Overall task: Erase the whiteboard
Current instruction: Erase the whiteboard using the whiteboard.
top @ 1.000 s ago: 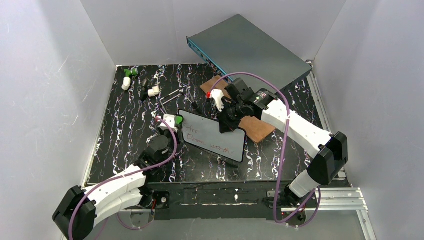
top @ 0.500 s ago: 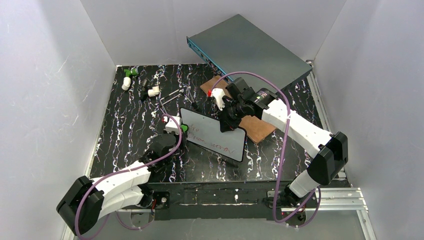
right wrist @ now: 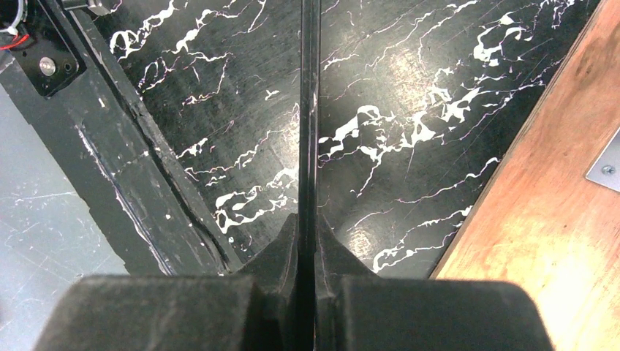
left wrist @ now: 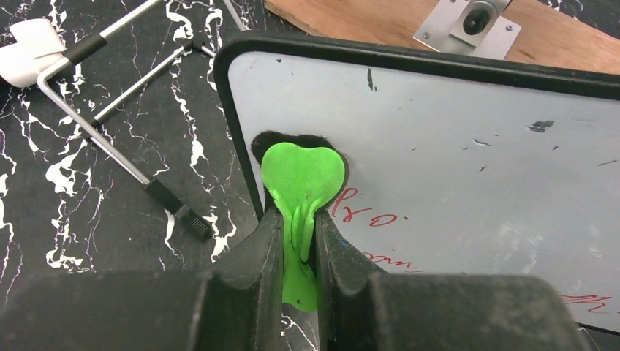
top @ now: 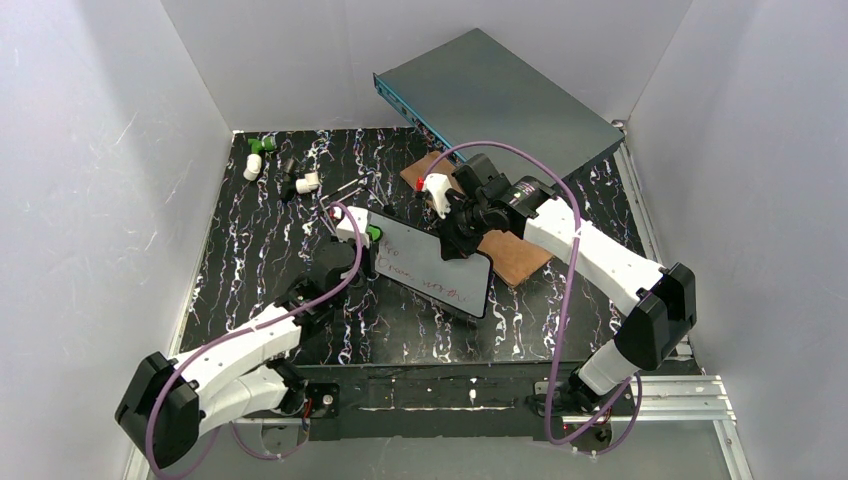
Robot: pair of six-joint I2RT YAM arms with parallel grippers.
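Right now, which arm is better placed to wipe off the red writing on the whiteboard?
Left. The left gripper is shut on the green eraser, whose pad touches the whiteboard beside the red writing. The right gripper is clamped on the board's edge, steadying it.

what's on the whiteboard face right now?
On the whiteboard: green eraser, pinched by the left gripper, pressed near one edge; red writing beside it. Anything under the eraser is covered.
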